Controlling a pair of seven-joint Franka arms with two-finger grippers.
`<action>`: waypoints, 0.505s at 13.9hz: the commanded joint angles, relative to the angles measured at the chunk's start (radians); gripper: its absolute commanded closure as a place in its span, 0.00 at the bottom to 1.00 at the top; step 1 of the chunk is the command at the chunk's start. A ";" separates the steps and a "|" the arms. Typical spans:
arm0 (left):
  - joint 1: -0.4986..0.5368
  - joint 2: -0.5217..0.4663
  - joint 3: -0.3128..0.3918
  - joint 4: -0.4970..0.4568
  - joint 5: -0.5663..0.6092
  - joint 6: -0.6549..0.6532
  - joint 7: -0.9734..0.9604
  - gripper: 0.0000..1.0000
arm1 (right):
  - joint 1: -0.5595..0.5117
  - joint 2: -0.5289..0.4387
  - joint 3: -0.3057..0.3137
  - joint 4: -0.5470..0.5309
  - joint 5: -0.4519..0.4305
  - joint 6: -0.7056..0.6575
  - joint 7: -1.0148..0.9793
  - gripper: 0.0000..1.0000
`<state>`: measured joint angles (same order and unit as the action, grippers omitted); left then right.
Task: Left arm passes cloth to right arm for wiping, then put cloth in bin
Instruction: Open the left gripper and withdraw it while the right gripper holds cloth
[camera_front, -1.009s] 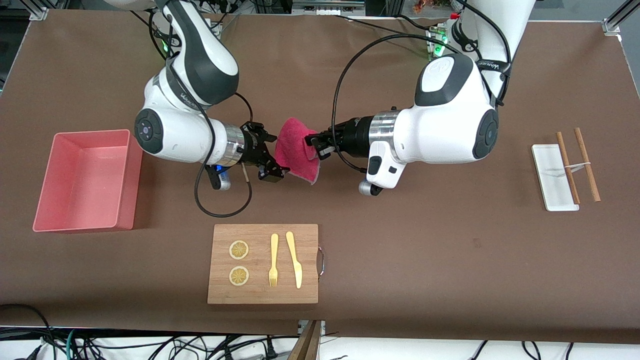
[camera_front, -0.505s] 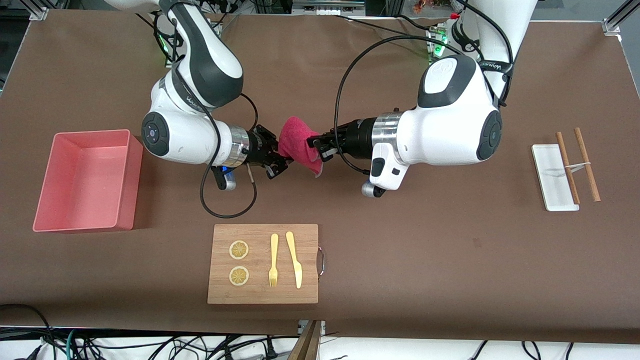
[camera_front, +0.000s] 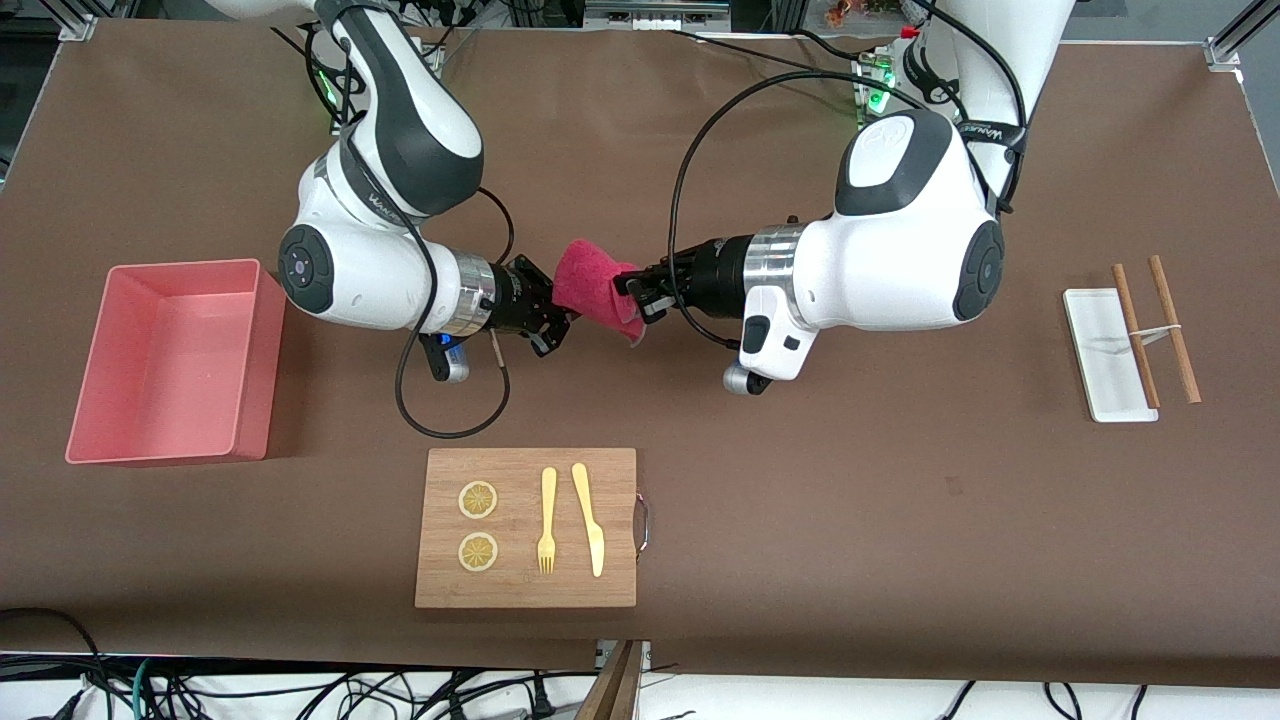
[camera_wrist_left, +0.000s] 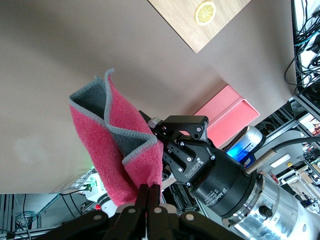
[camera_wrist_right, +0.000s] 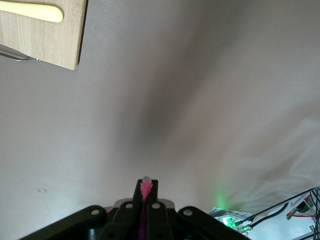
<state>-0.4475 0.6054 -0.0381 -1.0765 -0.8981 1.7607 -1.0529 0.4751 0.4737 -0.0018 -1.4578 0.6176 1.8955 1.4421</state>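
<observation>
The crimson-pink cloth (camera_front: 592, 288) hangs folded in the air over the middle of the table, stretched between both grippers. My left gripper (camera_front: 626, 292) is shut on one edge; in the left wrist view its fingertips (camera_wrist_left: 149, 190) pinch the cloth (camera_wrist_left: 112, 150). My right gripper (camera_front: 563, 320) is shut on the other edge, and a thin strip of cloth (camera_wrist_right: 145, 188) shows between its fingers. The salmon-pink bin (camera_front: 100, 360) stands with nothing in it at the right arm's end of the table.
A wooden board (camera_front: 620, 530) with two lemon slices (camera_front: 477, 525), a yellow fork and a yellow knife lies nearer the front camera than the cloth. A white tray (camera_front: 1095, 350) with two brown sticks sits at the left arm's end.
My right gripper moved in on the cloth and shut on its edge. The cloth bunched up slightly. My left gripper kept its hold.
</observation>
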 joint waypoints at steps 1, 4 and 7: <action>0.000 0.013 0.009 0.032 -0.009 -0.009 -0.009 0.97 | -0.004 -0.009 0.000 0.002 0.013 -0.010 -0.003 1.00; 0.012 0.010 0.010 0.030 0.004 -0.013 0.001 0.00 | -0.004 -0.009 0.000 0.002 0.005 -0.012 -0.005 1.00; 0.062 0.007 0.010 0.029 0.013 -0.088 0.002 0.00 | -0.001 -0.010 -0.001 0.002 -0.006 -0.018 -0.038 1.00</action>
<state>-0.4206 0.6054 -0.0252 -1.0752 -0.8973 1.7375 -1.0524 0.4748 0.4737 -0.0023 -1.4573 0.6159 1.8943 1.4332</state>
